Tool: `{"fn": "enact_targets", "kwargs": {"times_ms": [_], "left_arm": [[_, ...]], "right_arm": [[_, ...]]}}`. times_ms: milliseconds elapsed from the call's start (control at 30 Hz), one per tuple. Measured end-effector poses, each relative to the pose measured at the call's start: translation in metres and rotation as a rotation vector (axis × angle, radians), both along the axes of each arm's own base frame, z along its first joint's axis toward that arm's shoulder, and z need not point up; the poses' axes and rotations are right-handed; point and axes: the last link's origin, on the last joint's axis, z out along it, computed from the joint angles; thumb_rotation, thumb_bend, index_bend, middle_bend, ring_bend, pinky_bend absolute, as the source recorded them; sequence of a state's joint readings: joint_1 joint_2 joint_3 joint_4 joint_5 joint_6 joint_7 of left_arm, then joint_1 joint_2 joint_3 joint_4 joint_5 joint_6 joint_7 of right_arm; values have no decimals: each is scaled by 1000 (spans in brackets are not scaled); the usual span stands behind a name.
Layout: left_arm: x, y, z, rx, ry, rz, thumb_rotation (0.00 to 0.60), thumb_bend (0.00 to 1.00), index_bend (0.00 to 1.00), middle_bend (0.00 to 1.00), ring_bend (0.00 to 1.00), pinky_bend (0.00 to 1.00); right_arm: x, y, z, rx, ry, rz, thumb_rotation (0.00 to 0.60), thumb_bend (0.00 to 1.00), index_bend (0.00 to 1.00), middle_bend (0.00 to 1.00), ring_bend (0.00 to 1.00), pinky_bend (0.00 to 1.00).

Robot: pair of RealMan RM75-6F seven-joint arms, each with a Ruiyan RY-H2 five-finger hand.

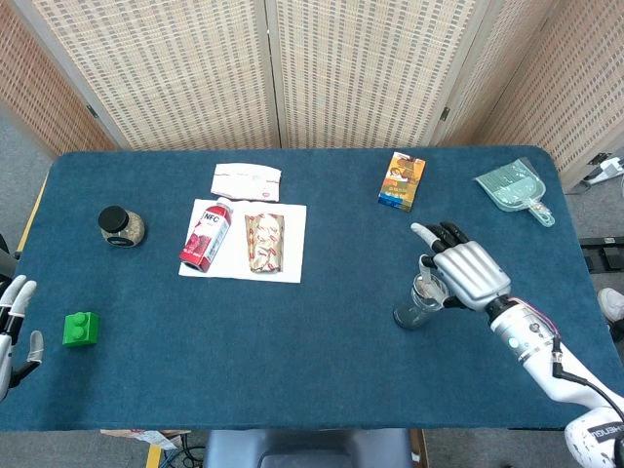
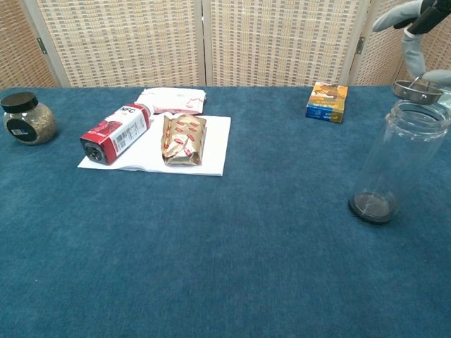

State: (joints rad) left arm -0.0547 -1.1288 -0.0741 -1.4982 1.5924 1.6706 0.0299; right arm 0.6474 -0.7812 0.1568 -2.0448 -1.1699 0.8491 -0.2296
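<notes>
A clear glass bottle (image 2: 398, 162) stands upright on the blue table at the right, also seen from above (image 1: 417, 302). My right hand (image 1: 466, 273) hovers just over its mouth and pinches a small metal strainer (image 2: 417, 89), which sits right at the bottle's rim. In the chest view only the fingers (image 2: 410, 21) of that hand show at the top right. My left hand (image 1: 12, 327) lies at the table's near left edge, fingers apart and holding nothing, beside a green block (image 1: 80, 329).
A white sheet (image 1: 290, 255) carries a red carton (image 1: 206, 235) and a gold snack packet (image 1: 263, 243); a white pouch (image 1: 246, 180) lies behind it. A black-lidded jar (image 1: 121, 225) stands far left, an orange box (image 1: 402, 180) at the back, a teal dustpan (image 1: 514, 187) back right.
</notes>
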Motion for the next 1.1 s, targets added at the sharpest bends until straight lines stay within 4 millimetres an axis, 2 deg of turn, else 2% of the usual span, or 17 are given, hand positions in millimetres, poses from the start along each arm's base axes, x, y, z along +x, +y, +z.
{"fn": "enact_targets", "kwargs": {"times_ms": [400, 1100], "left_arm": [[0, 0, -1, -2, 3, 0, 600, 539, 0, 58, 0, 0], [1, -2, 1, 4, -3, -4, 600, 539, 0, 58, 0, 0]], "right_arm": [[-8, 7, -1, 12, 18, -10, 600, 463, 630, 0, 0, 0], [-18, -2, -11, 38, 25, -34, 600, 459, 623, 0, 0, 0]]}}
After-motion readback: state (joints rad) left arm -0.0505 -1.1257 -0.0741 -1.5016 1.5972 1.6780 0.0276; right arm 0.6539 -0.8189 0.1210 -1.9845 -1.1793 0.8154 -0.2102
